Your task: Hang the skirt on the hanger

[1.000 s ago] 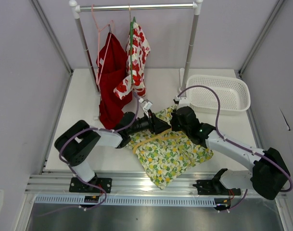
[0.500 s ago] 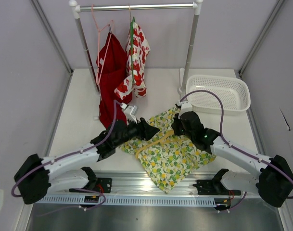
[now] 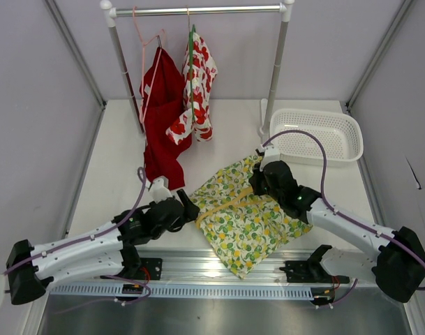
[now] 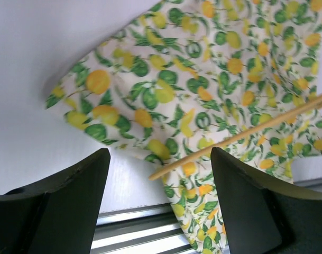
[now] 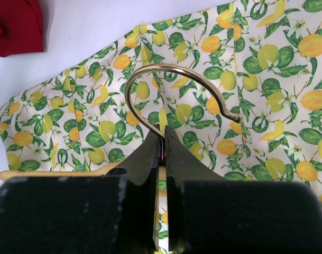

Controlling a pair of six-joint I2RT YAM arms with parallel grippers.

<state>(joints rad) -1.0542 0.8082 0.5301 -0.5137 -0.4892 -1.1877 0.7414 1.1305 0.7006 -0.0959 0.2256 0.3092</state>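
The lemon-print skirt (image 3: 248,220) lies spread on the table, one corner over the front edge. The yellow-tan hanger (image 3: 226,198) lies across it; its bar end shows in the left wrist view (image 4: 240,137) and its hook in the right wrist view (image 5: 174,87). My right gripper (image 3: 262,180) is shut on the hanger at the base of the hook (image 5: 162,138), over the skirt (image 5: 245,79). My left gripper (image 3: 188,207) is open and empty, just left of the skirt's left edge (image 4: 166,90).
A rail at the back holds a red garment (image 3: 160,115) on a pink hanger and a white red-flowered garment (image 3: 198,84) on a green hanger. A white basket (image 3: 315,135) stands at the back right. A metal rail (image 3: 198,269) runs along the front edge.
My left gripper has drawn back from the hanger and skirt to the left and toward the front edge, open. My right gripper keeps its hold and has barely moved.
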